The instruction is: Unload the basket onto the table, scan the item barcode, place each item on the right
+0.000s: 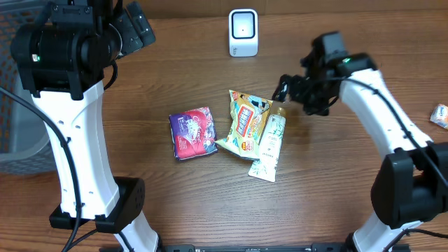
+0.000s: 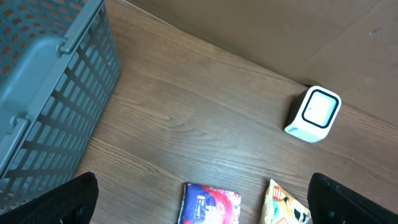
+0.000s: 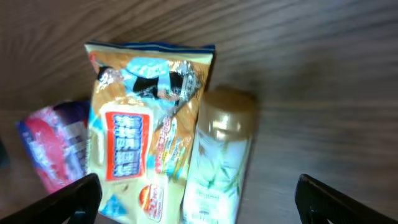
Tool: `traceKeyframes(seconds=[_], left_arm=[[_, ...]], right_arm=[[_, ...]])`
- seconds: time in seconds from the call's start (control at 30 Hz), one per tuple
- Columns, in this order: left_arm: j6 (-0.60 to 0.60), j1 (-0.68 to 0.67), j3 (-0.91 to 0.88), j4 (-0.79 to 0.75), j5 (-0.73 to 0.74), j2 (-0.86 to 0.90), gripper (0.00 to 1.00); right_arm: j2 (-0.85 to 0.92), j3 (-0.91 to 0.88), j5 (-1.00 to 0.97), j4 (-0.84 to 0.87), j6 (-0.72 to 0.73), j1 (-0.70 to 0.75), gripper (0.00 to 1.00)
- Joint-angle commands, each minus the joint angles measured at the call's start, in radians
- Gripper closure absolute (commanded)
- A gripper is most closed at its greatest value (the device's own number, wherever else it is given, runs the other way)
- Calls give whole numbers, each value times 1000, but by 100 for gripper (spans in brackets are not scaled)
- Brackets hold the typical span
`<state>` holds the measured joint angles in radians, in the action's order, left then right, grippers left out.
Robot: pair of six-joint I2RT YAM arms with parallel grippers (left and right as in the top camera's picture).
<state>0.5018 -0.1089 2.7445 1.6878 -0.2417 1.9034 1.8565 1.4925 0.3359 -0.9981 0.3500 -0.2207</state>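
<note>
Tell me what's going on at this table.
Two robot arms are meant to scan a barcode, but nothing is picked up yet. The right hand hangs open over the gold-capped tube, which lies against a yellow snack bag, with a purple packet nearby. The left hand, also open, is raised by the grey basket. The white scanner stands at the far edge of the table.

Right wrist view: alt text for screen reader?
A yellow snack bag lies on the wooden table with a gold-capped white tube beside it and a purple packet at the left edge. The right tool hangs open above them.
</note>
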Motion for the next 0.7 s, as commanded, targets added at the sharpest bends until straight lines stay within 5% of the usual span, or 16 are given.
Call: traceKeyframes(seconds=[0.0,0.67], left_arm=[[0,4,0,2,6,6,0],[0,4,0,2,6,6,0]], right_arm=[[-5,-73,-37,58,48,-14,0],[105,-145,-165,256,48,-93,0]])
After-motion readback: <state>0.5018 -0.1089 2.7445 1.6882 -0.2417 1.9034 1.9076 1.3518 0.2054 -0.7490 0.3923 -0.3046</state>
